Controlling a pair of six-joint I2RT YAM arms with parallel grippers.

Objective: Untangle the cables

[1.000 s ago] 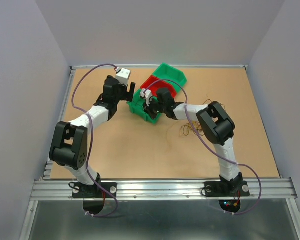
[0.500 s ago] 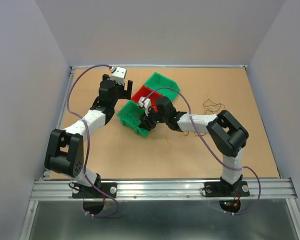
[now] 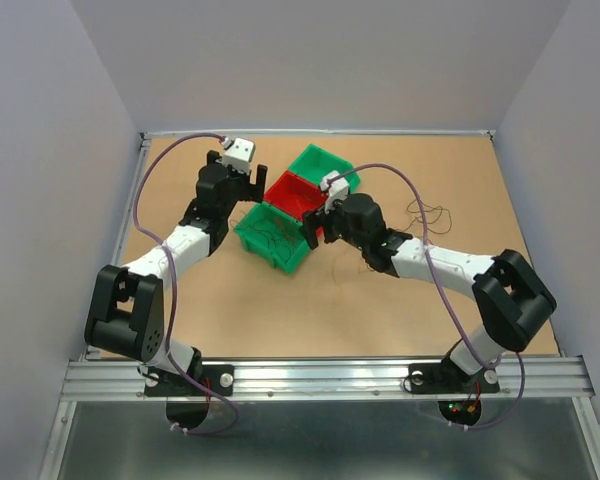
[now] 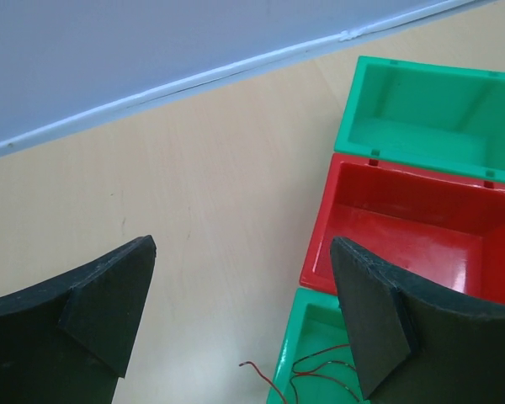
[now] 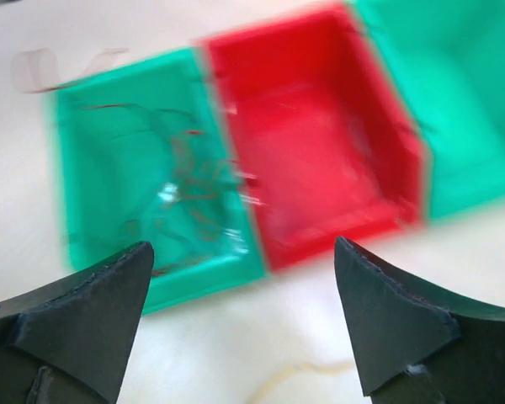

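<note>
The cables show as thin brown and reddish wires lying in the near green bin (image 3: 272, 238), curled on its floor (image 5: 172, 181). One red wire end (image 4: 261, 374) hangs over that bin's left rim. More loose wires (image 3: 426, 212) lie on the table at the right, and a yellowish strand (image 5: 296, 375) lies below my right gripper. My right gripper (image 3: 314, 224) is open and holds nothing, just right of the near green bin (image 5: 109, 168). My left gripper (image 3: 245, 192) hovers open and holds nothing beside the bins' left side (image 4: 244, 316).
Three bins stand in a diagonal row: near green, a red bin (image 3: 295, 194) in the middle, and a far green bin (image 3: 325, 165). The red bin (image 4: 421, 227) and far green bin (image 4: 429, 109) hold nothing. The right wrist view is blurred by motion.
My right gripper has opened and drawn back to the right out of the near green bin, leaving wires inside. The bins slid a little left. The left gripper barely moved.
</note>
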